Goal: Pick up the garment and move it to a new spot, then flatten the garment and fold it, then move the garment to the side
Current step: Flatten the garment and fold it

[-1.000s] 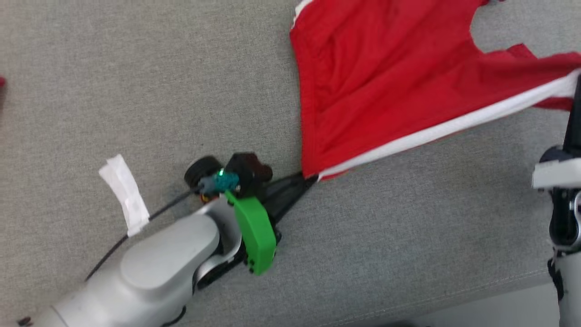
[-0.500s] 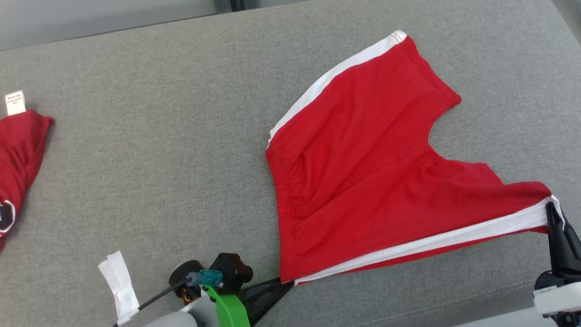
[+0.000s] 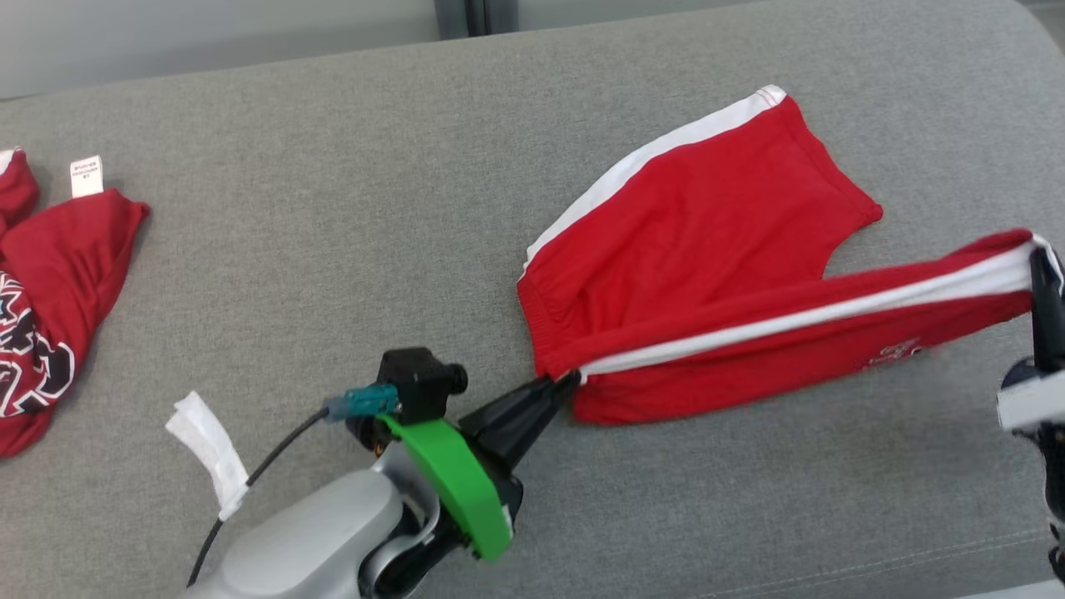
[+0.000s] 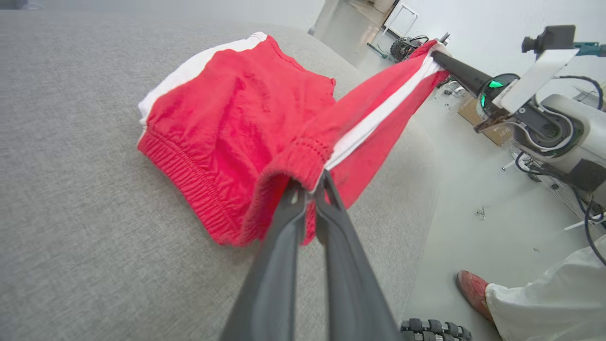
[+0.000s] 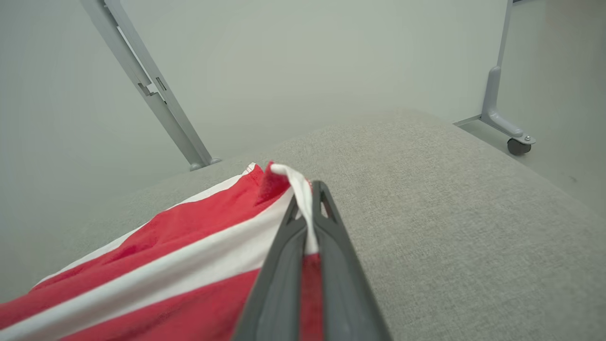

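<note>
A silver-grey forearm (image 3: 308, 532) carries a green bracket (image 3: 453, 478), teal plug (image 3: 366, 401), black cable (image 3: 283, 450) and dark tapered fingers (image 3: 516, 416).

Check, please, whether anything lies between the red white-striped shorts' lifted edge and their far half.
Nothing visible does. The left gripper and right gripper pinch the red white-striped shorts; the far half lies bare; another red garment sits far left.

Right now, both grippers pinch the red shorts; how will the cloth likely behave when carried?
Probably floppy: the red shorts drape from the edge stretched between left gripper and right gripper. Likely light: fingertip pinches hold it up.
</note>
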Motion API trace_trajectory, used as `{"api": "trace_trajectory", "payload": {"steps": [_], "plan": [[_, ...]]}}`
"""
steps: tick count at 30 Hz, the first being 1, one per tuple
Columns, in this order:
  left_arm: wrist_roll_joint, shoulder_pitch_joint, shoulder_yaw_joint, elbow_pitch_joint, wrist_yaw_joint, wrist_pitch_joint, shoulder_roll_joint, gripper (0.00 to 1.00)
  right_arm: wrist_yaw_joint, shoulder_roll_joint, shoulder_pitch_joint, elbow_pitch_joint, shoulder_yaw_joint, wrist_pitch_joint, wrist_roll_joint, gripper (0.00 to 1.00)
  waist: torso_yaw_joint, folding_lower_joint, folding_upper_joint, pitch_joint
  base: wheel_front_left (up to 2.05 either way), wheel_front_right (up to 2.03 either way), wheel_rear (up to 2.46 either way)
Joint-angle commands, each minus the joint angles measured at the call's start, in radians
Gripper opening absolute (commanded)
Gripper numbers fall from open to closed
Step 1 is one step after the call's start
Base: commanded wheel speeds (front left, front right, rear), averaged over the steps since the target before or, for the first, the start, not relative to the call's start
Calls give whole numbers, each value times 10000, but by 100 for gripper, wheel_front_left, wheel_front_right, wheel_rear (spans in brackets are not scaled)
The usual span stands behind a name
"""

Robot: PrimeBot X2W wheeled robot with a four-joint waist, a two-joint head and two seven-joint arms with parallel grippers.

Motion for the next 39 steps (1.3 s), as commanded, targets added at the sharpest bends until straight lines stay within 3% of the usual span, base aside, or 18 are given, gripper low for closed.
{"api": "trace_trajectory", "payload": {"steps": [1, 6, 15, 25, 31, 32, 33, 34, 39], "plan": [[-259, -315, 176, 327, -42, -154, -268, 0, -17, -98, -737, 376, 75, 107, -138, 0, 284, 0, 0, 454, 0, 0, 0], [-881, -1401, 333, 1244, -74, -365, -1168, 0, -15, -365, -3184, 1967, 561, 681, -253, 0, 602, 0, 0, 1263, 0, 0, 0], [-1243, -2920, 92, 2347, -72, -730, -1632, 0, -15, -646, -7030, 5051, 2401, 1157, -907, 0, 1124, 0, 0, 2412, 0, 0, 0], [-1336, -3401, -245, 2864, -74, -867, -1949, 0, -14, -788, -8596, 6989, 3891, -198, -1151, 0, 1593, 0, 0, 2630, 0, 0, 0], [-1003, -3227, 324, 2892, -74, -861, -2041, 0, -14, -733, -9187, 7881, 4270, -634, -1114, 2, 1628, 0, 0, 2720, 0, 0, 0], [-956, -3182, 381, 2893, -74, -861, -2075, 39, -14, -674, -9239, 7956, 4312, -663, -995, 34, 1629, 0, 0, 2733, 0, 0, 0], [-926, -3140, 442, 2904, -74, -862, -2115, 71, -14, -613, -9294, 8025, 4364, -719, -888, 81, 1626, 0, 0, 2746, 0, 0, 0], [-862, -3128, 577, 2928, -74, -862, -2152, 100, -14, -607, -9345, 8081, 4431, -764, -825, 100, 1622, 0, 0, 2756, 0, 0, 0], [-227, -2924, 1185, 3018, -75, -851, -2296, 100, -14, -600, -9300, 7993, 4654, -1050, -542, 100, 1551, 0, 0, 2698, 0, 0, 0]]}}
